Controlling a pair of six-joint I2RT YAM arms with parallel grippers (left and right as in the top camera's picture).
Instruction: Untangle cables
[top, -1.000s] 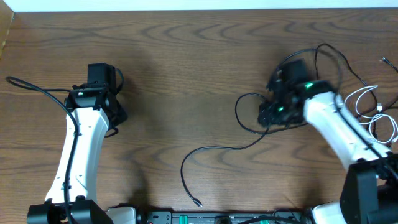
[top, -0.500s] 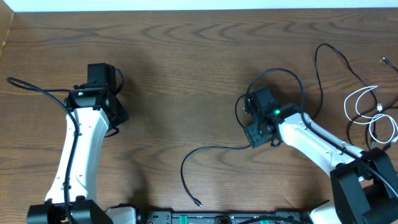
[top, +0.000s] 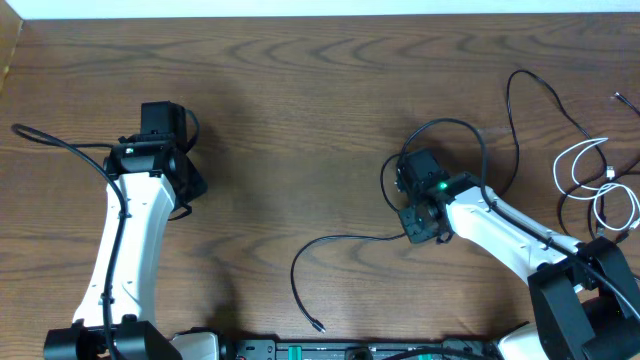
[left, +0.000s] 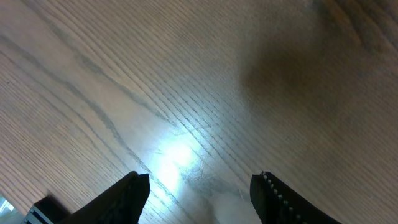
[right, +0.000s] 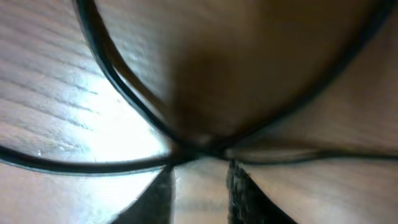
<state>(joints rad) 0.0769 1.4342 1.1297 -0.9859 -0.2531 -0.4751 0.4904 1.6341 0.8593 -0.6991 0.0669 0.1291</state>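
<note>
A long black cable (top: 345, 239) loops around my right gripper (top: 421, 224) and trails left to a plug end (top: 318, 327) near the front edge. In the right wrist view its strands (right: 118, 84) cross just beyond my fingertips (right: 199, 169), which stand a small gap apart with wood showing between them. A white cable (top: 585, 158) lies coiled at the far right, with another black cable (top: 527, 85) looping above it. My left gripper (top: 186, 186) is open over bare wood (left: 202, 183), far from all the cables.
The thick black wire of the left arm (top: 50, 142) curves out to the table's left edge. A small plug end (top: 618, 98) lies at the far right edge. The arm bases stand along the front edge.
My right gripper has moved down close to the table and toward its front edge, and the black cable's loop came with it. In the last half second it barely shifted. The left arm has not moved.
</note>
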